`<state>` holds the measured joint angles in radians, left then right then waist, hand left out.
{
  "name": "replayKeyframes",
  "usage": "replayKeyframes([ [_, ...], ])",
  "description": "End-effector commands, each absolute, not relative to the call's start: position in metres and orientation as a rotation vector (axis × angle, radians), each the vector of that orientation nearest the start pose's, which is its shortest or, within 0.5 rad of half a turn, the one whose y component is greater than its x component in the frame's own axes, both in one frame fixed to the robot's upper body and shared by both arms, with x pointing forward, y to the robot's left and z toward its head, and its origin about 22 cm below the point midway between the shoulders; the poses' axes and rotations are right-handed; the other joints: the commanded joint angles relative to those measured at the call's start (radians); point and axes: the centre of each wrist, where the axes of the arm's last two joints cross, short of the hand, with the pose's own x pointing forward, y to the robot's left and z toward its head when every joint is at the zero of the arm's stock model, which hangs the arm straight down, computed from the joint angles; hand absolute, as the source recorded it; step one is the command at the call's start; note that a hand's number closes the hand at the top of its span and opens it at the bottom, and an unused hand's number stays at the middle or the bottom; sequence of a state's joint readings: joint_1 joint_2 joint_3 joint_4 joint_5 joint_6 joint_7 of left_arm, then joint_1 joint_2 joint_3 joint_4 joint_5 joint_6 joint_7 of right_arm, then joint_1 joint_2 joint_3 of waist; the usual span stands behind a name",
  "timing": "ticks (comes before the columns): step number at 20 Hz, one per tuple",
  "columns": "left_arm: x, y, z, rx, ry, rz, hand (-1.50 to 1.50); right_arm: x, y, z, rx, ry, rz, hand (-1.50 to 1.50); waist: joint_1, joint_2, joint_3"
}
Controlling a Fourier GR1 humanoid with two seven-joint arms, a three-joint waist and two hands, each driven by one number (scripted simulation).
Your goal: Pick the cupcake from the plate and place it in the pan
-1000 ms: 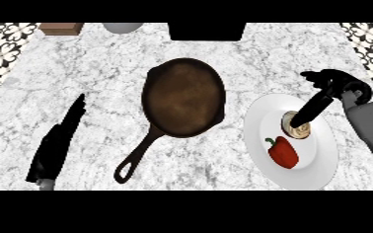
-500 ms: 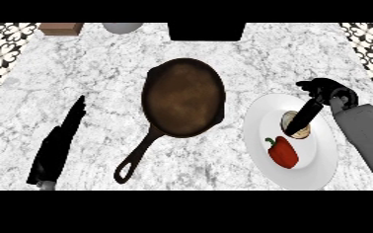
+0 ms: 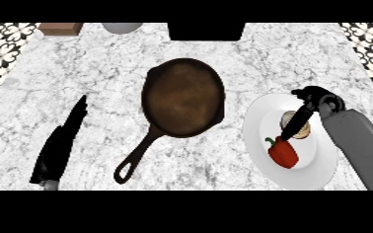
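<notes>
The cupcake (image 3: 302,128) sits on the white plate (image 3: 256,128) at the right, its pale top partly hidden. My right hand (image 3: 318,98) hovers over the plate's far right, with one straight black digit (image 3: 295,126) laid down across the cupcake; nothing is curled round it. A red pepper (image 3: 282,152) lies on the same plate just in front of the cupcake. The dark brown pan (image 3: 182,96) stands in the middle of the counter, its handle (image 3: 134,158) pointing to the lower left. My left hand (image 3: 62,145) rests open at the left, fingers straight.
At the counter's far edge stand a brown box (image 3: 60,28), a grey bowl (image 3: 122,27) and a black block (image 3: 206,31). Patterned tiles show at both upper corners. Bare marble lies between the pan and the plate.
My right hand has come down and leftward over the plate, and its digit now lies across the cupcake. The left hand, pan and plate have not moved.
</notes>
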<state>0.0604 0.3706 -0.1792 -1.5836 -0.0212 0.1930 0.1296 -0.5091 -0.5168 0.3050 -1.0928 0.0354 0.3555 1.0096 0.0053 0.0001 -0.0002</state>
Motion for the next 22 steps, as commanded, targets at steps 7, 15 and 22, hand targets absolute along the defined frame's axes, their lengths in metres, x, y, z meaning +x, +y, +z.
replayKeyframes([
  [7,0.222,0.274,0.01,0.345,-1.388,-0.263,0.0,0.351,-0.276,0.032,-0.513,-0.286,0.75,-1.5,-0.002,0.0,0.0],
  [15,0.235,0.285,0.0,0.32,-1.381,-0.257,0.0,0.34,-0.274,-0.003,-0.523,-0.389,0.689,1.5,-0.002,0.002,0.0],
  [22,0.226,0.278,0.011,0.345,-1.395,-0.256,0.0,0.334,-0.276,0.0,-0.43,-0.409,0.633,1.5,-0.003,-0.001,0.0],
])
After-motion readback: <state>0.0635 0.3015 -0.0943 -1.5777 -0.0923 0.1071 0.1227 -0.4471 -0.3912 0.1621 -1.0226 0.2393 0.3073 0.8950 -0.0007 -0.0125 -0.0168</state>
